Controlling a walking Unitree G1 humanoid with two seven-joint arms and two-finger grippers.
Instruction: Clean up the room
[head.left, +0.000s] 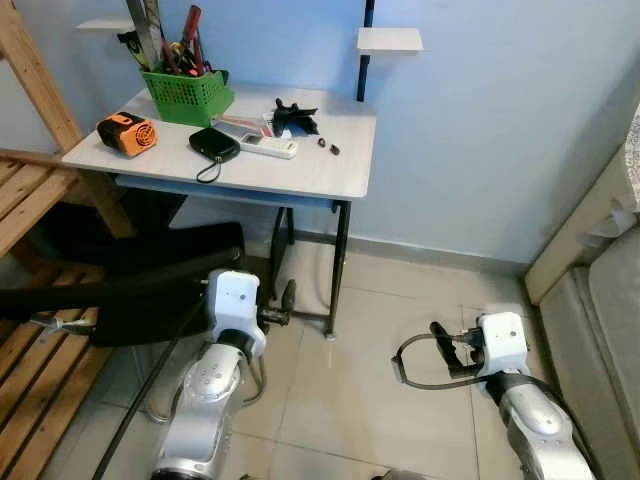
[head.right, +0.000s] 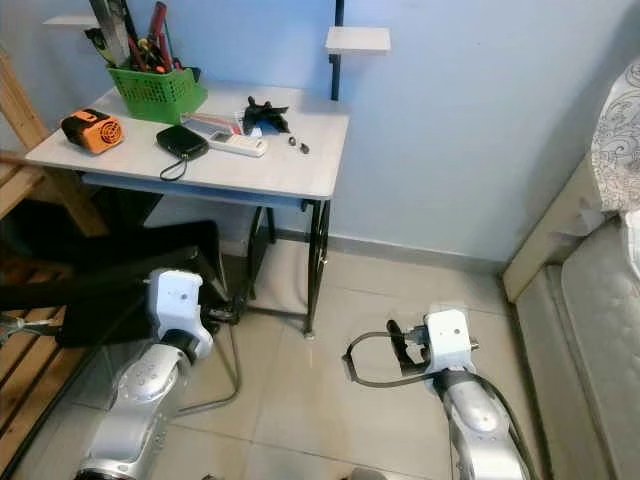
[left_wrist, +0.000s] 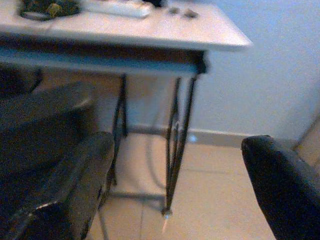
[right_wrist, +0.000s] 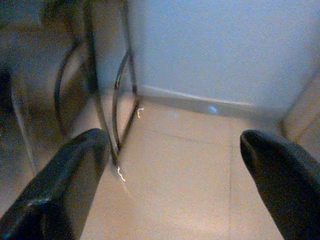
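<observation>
I hold both arms low over the tiled floor (head.left: 400, 300). Left gripper (left_wrist: 170, 195) and right gripper (right_wrist: 170, 190): fingers spread wide, holding nothing. Farther off, on the white table (head.left: 330, 170), the remote control (head.left: 262, 143) lies with its long axis running left-right, to the right of the black pouch (head.left: 213, 145).

Both silver arms hang low; left tool (left_wrist: 175, 185) and right tool (right_wrist: 175, 180) each have fingers spread wide.
</observation>
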